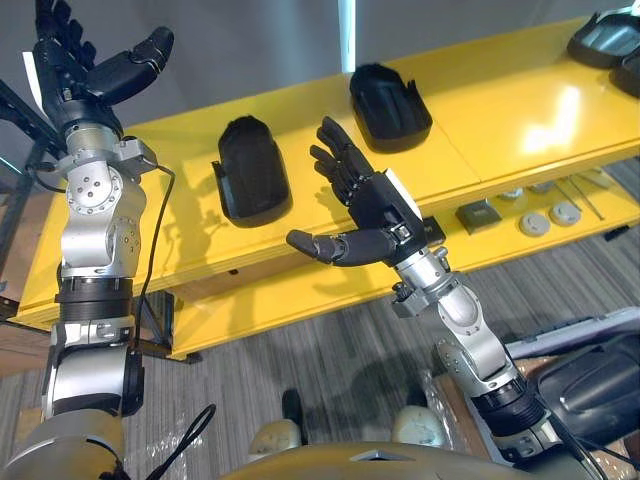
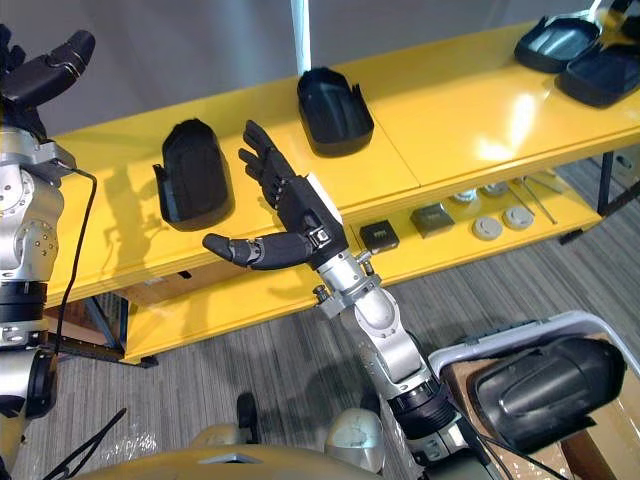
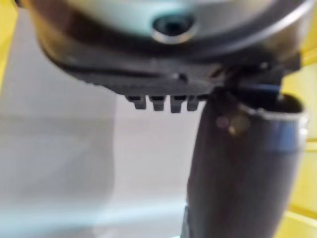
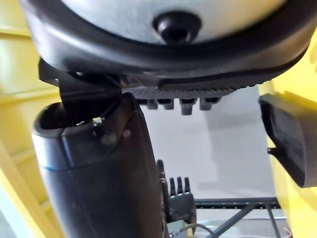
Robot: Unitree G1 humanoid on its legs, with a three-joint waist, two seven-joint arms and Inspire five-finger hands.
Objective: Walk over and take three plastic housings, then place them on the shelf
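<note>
The left robot hand [image 1: 92, 62] and right robot hand [image 1: 378, 205] hovered open and empty, the right just beside a black plastic housing [image 1: 252, 172] on the yellow shelf [image 1: 520, 115].

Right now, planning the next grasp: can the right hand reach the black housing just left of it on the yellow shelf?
Probably yes: the right hand is open near that housing, with only bare shelf between them.

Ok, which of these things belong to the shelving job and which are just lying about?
Job: left housing, middle housing, far-right housings, crated housing, yellow shelf.
Lying about: square block, round discs on the lower level.
</note>
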